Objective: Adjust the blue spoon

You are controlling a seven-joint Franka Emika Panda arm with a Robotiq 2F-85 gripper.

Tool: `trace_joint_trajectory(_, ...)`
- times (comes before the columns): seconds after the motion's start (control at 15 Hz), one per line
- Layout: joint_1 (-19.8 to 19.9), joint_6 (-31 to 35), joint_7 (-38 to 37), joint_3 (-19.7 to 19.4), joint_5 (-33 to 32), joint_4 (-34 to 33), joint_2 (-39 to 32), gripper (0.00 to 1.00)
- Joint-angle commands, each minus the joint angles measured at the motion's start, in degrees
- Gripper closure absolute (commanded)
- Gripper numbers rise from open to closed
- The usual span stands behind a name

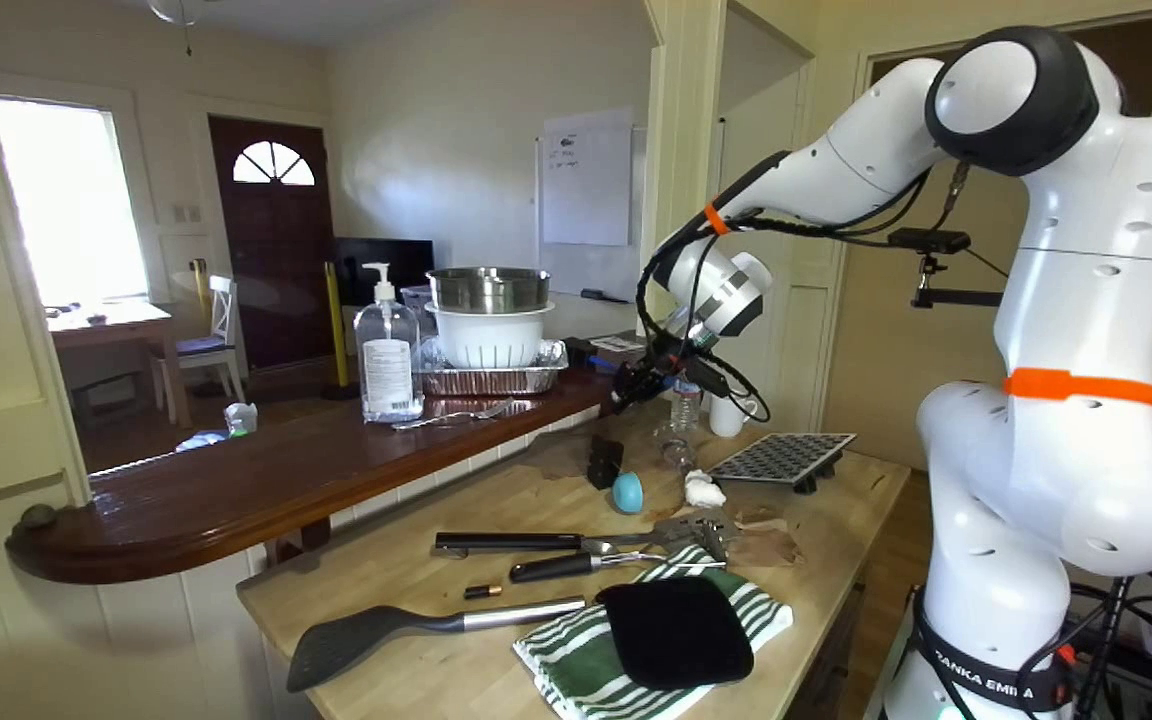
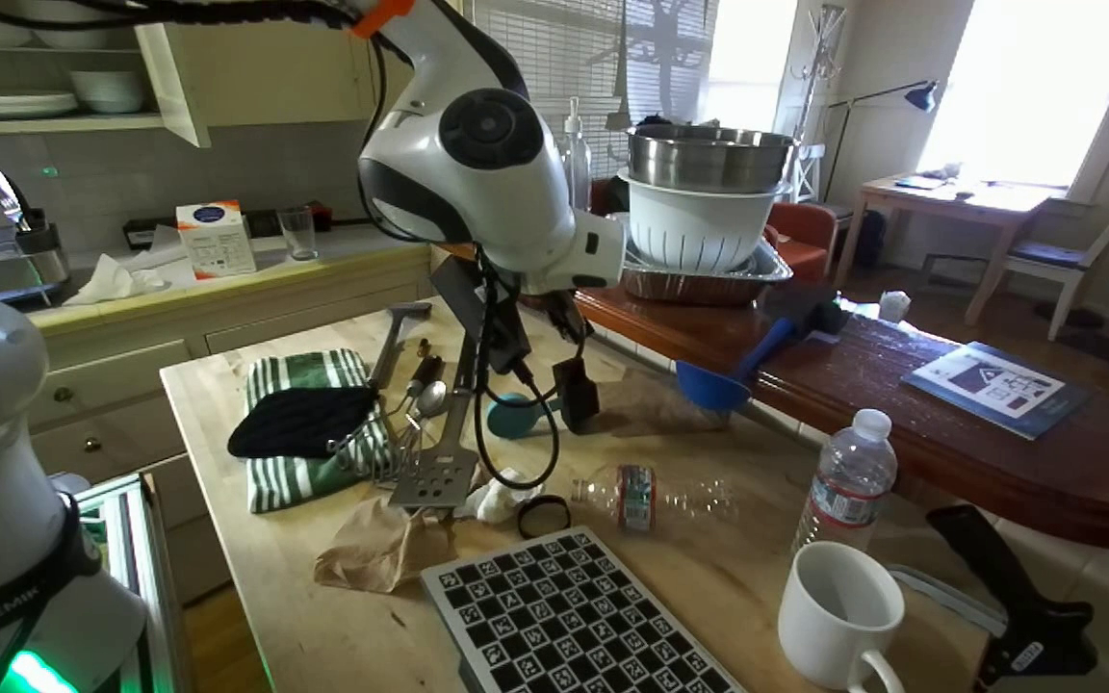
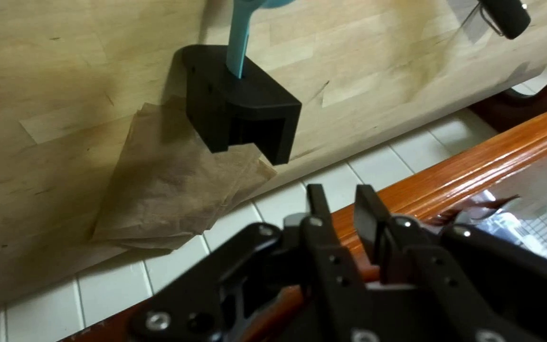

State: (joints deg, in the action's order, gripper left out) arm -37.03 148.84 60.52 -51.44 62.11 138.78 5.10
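Note:
The blue spoon is turquoise with a rounded bowl; it shows in both exterior views point(image 1: 628, 493) point(image 2: 513, 416). Its handle point(image 3: 239, 40) goes into a slot in a black block point(image 3: 242, 88) standing on the wooden table; the bowl is mostly cut off at the top edge of the wrist view. The block also shows in both exterior views point(image 1: 604, 462) point(image 2: 577, 397). My gripper point(image 3: 341, 202) is partly open, with nothing between its fingers. It is above the table's back edge by the raised wooden ledge, apart from spoon and block. In an exterior view the gripper point(image 1: 628, 385) hangs above the block.
The raised wooden ledge point(image 1: 336, 478) borders the table, carrying a soap bottle point(image 1: 388, 365) and stacked bowls point(image 1: 491, 325). A darker blue scoop point(image 2: 713, 385) overhangs it. Brown paper point(image 3: 174, 175) lies by the block. Spatulas, a towel point(image 1: 576, 650), bottles and a mug point(image 2: 838, 611) are on the table.

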Motion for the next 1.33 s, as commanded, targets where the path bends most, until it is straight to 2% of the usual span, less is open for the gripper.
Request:
trace_joint_trajectory(0.0, -0.17, 0.0, 0.0, 0.0, 0.22, -0.39, -0.82, 0.79)
trace_joint_trajectory(0.07, -0.26, 0.0, 0.0, 0.0, 0.35, -0.65, -1.29, 0.79)
trace_joint_trajectory(0.13, -0.28, -0.15, -0.25, -0.3, 1.56, -1.57, -3.4, 0.95)
trace_joint_trajectory(0.27, -0.08, -2.07, -1.87, -1.04, 3.94, -2.91, -7.74, 1.0)
trace_joint_trajectory(0.6, 0.45, -1.58, -0.97, 0.13, 10.93, -4.39, -13.19, 1.0)
trace_joint_trajectory(1.07, 2.74, -6.41, -0.17, 2.92, 18.65, -8.56, -20.73, 1.0)
trace_joint_trajectory(1.13, 12.63, -4.49, -1.23, 13.45, 16.67, -9.05, -19.04, 1.0)
trace_joint_trajectory(1.2, 15.27, -4.41, -1.08, 16.32, 16.55, -9.94, -19.42, 1.0)
trace_joint_trajectory(1.27, 19.63, -4.13, -0.81, 21.05, 16.47, -10.82, -19.65, 1.0)
